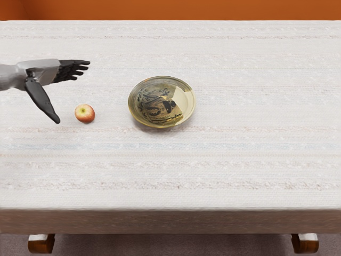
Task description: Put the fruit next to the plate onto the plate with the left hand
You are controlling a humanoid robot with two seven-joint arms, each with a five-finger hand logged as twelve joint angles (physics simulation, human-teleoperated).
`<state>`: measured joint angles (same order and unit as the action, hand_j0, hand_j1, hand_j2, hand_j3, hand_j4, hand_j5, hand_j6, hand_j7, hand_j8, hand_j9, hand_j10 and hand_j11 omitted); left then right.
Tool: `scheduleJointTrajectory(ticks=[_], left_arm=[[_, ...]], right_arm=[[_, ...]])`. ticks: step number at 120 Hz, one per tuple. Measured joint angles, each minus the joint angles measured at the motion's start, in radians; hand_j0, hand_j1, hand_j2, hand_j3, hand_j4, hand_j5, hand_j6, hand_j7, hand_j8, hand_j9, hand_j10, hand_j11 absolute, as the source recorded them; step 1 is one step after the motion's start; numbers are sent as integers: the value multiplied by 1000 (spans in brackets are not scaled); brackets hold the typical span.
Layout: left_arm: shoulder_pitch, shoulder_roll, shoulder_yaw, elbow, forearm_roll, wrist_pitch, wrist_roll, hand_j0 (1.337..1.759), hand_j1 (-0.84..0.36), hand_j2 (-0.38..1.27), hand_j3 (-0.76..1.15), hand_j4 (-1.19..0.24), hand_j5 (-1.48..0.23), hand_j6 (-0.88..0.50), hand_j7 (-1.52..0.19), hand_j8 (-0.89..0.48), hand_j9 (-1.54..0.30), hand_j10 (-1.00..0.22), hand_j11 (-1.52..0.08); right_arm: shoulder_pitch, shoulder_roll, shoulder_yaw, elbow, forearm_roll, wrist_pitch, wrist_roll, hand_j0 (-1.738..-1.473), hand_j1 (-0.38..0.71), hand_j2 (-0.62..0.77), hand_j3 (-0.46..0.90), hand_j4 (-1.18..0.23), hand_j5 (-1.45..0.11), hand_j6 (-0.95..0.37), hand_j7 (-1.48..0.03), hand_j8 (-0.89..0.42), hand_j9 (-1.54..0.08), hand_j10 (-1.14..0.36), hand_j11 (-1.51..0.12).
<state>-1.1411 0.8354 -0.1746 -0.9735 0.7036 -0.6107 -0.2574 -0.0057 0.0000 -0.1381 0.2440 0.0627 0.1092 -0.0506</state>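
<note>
Apple [84, 113] first: you will find the small red-and-yellow fruit lying on the counter [240, 160] itself, to the left of the plate [185, 101] and clear of its rim, with a strip of pale surface showing between the two. The plate is a round, shallow dish, olive-yellow with a dark painted pattern across its middle. It stands a little left of the counter's centre.

Your left robot hand [53, 73] comes in from the left edge on a grey arm and sits up and to the left of the apple. It is spread and grips nothing. The dark fingers [76, 65] reach out toward the right, loosely side by side, while the long dark thumb [42, 101] angles down and to the right, away from them. The thumb's tip ends just left of the apple, with a visible gap between tip and fruit. From this one view you cannot tell whether the tip touches the counter or hangs above it.

The counter's top is whitish with faint horizontal stripes. Two wooden feet [41, 242] show beneath its front edge, and an orange wall [170, 9] runs behind it.
</note>
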Motion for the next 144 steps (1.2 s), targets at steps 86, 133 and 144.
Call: scheduleJointTrajectory(ticks=[86, 133, 144], left_arm=[[-214, -152, -35, -157, 84, 0, 843, 1658, 349, 0, 0, -4, -1, -5, 0, -4, 0, -3, 0], [-134, -259, -31, -222, 363, 134, 868, 1658, 349, 1, 0, -3, 0, -4, 0, -4, 0, -3, 0], [-111, -284, -22, -235, 463, 264, 868, 1658, 349, 1, 0, -4, -1, -5, 0, -4, 0, -3, 0]], right_arm=[[10, 0, 3, 0, -1, -2, 0, -1658, -334, -3, 0, -13, -17, -13, -17, -13, -17, -13, -17], [10, 0, 3, 0, -1, -2, 0, -1658, -334, -3, 0, -13, -17, -13, -17, -13, -17, -13, -17], [10, 0, 3, 0, -1, -2, 0, -1658, -334, -3, 0, -13, -17, -13, -17, -13, -17, -13, -17]])
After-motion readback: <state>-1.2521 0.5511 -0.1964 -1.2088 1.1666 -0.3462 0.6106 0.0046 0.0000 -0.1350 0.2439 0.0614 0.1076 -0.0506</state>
